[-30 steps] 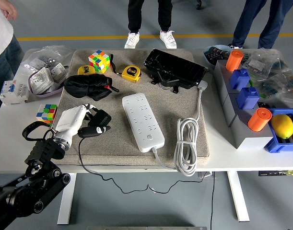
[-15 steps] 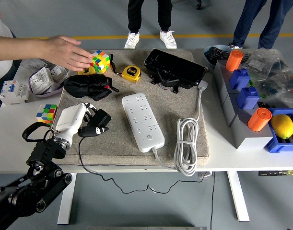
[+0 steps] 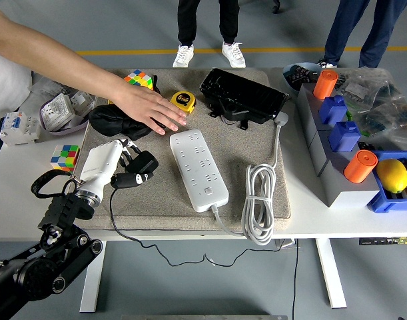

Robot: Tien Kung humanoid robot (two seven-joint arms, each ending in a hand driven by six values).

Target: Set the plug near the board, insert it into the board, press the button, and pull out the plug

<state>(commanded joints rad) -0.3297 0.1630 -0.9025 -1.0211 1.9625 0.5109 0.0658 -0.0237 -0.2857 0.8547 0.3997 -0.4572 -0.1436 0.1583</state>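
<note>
The white power strip (image 3: 199, 169) lies lengthwise on the grey mat, its white cable (image 3: 260, 200) coiled to its right. My left hand (image 3: 126, 168), white-shelled on a black arm, is on the mat's left part with its fingers shut on a black plug (image 3: 142, 163); the plug's thin black cord (image 3: 126, 233) trails off the table's front edge. The plug is a short way left of the strip, not touching it. A person's arm reaches in from the upper left, the hand (image 3: 150, 110) flat over the black pouch (image 3: 110, 119), fingertips near the strip's far end.
A yellow tape measure (image 3: 184, 100), a Rubik's cube (image 3: 139, 78) and a black case (image 3: 242, 96) lie at the mat's back. A small cube (image 3: 64, 157) sits left of the mat. Grey and blue bins with orange cylinders (image 3: 360, 166) and a lemon (image 3: 392, 175) stand at right.
The person's hand moved from the Rubik's cube down and right over the black pouch toward the strip's far end. My left hand with the plug stayed about where it was.
</note>
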